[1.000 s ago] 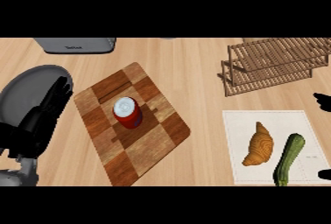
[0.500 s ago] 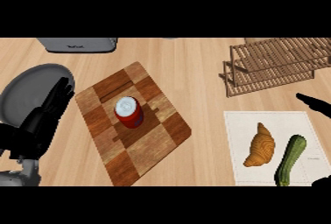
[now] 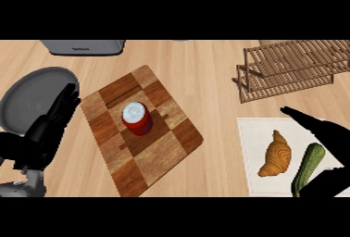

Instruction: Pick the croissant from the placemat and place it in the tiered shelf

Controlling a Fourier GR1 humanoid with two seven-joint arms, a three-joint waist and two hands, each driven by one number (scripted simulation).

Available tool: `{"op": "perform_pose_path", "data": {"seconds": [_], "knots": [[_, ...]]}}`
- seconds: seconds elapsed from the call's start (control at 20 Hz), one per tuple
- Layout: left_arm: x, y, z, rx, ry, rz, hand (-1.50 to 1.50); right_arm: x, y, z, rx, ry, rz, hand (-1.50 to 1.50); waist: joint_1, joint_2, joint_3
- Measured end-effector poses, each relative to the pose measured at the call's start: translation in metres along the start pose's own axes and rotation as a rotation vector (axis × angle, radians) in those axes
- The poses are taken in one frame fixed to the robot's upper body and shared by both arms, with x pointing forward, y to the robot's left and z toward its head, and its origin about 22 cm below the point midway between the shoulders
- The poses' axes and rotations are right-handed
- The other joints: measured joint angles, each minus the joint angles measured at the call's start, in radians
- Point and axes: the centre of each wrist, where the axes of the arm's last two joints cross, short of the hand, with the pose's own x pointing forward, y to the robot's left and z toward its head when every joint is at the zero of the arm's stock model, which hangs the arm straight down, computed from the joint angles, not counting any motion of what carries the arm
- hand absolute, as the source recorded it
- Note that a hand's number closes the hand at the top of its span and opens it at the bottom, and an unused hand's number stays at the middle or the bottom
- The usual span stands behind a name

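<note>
Head view shows the croissant (image 3: pixel 275 155) lying on the white placemat (image 3: pixel 253 134) at the counter's right side. Its long axis runs nearly away from me, the far tip leaning slightly right. My right hand (image 3: pixel 327 133) hangs over the mat's far right corner with fingers straight and held together, pinching nothing, and the croissant sits to its left and a little nearer to me. That makes this hand much the closer one. My left hand (image 3: pixel 46 127) rests open over the grey plate (image 3: pixel 27 90), well apart across the cutting board (image 3: pixel 167 141) and its red can (image 3: pixel 137 119). A zucchini (image 3: pixel 311 162) lies just beside the croissant on the right, so I judge it best to come down from above and close across the pastry's short width. The tiered shelf (image 3: pixel 294 69) stands near, beyond the mat's far edge, with bare counter between for the carry.
</note>
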Motion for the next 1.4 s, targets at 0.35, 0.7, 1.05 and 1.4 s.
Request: {"op": "perform_pose_path", "data": {"seconds": [0.35,0.7,1.05,1.4], "knots": [[0.001,0.005,0.002,0.002,-0.009,0.003,0.0,0.012,0.01,-0.017,0.031,0.035,0.053,-1.5,-0.002,0.0,0.0],[0.005,-0.001,0.004,0.001,-0.007,0.005,0.0,0.014,0.016,-0.029,0.141,0.101,0.119,-1.5,-0.003,-0.001,0.0],[0.006,-0.007,0.0,0.002,-0.011,0.001,0.0,0.026,0.029,-0.038,0.177,0.166,0.194,-1.5,-0.004,-0.001,0.0],[0.009,-0.002,-0.003,0.007,-0.007,0.006,0.0,0.023,0.036,-0.043,0.167,0.258,0.302,-1.5,-0.005,-0.001,0.0]]}}
